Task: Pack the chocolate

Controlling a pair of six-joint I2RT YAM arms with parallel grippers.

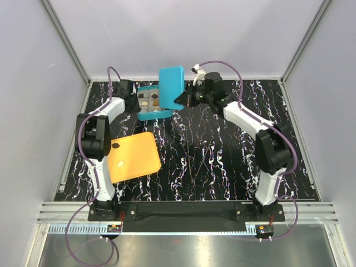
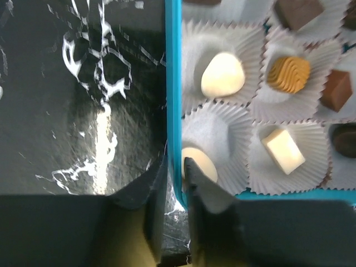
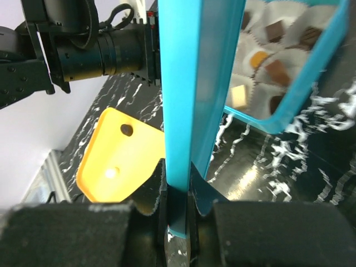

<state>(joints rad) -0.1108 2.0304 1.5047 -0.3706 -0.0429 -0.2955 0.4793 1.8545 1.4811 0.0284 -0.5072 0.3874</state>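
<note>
Your right gripper (image 3: pixel 178 172) clamps the upright teal lid (image 3: pixel 189 83), your left gripper (image 2: pixel 174 167) straddles the teal box (image 2: pixel 173 83) wall, grip unclear, finger (image 2: pixel 206 194) over a boxed cream chocolate (image 2: pixel 200 157), so lowering the lid risks striking that finger.

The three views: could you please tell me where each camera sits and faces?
Top external: above and behind the bases, looking down on the table; left arm and right arm show.
Left wrist: above the teal box, facing down at chocolates; fingers straddle its wall.
Right wrist: looks along the teal lid its fingers clamp, toward the left arm.
Wrist views share the box.
</note>
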